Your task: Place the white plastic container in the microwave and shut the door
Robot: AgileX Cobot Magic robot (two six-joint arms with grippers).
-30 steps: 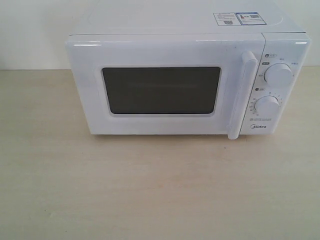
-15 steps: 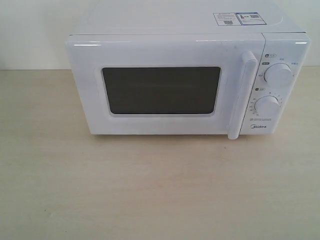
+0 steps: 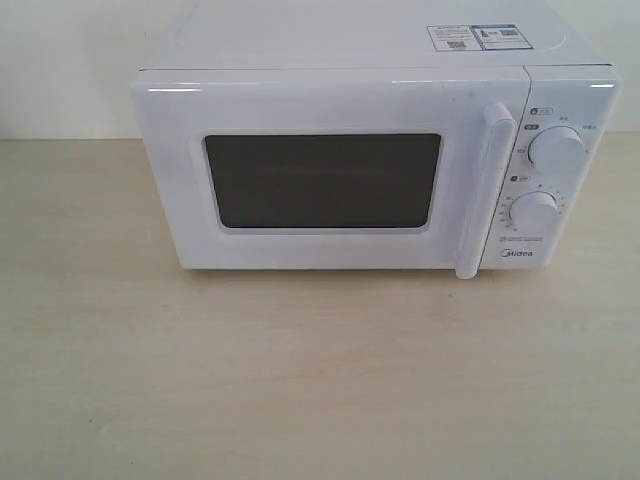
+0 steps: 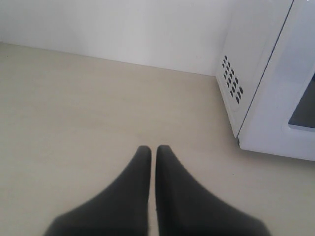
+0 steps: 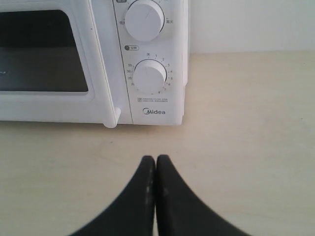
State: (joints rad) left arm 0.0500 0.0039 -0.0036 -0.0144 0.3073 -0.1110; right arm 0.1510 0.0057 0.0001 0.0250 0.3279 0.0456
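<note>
I read "Midea" on the microwave (image 3: 340,100) panel. Numbers up to 35 ring its lower dial (image 5: 150,76). The stickers (image 3: 478,37) on top are illegible.

We look from the front, slightly above, square onto the microwave (image 3: 300,45) on the tabletop (image 3: 300,380). Our left wrist view sits low beside its vented side wall (image 4: 241,59), facing the back wall (image 4: 123,29). Our right wrist view faces the dials (image 5: 150,77) close up. All three share the door (image 3: 330,105).

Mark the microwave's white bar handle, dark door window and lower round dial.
white vertical bar handle (image 3: 484,190), exterior view, mid-length of the bar.
dark rectangular door window (image 3: 322,180), exterior view, centre of the glass.
lower round white dial (image 5: 150,77), right wrist view, dial face.
</note>
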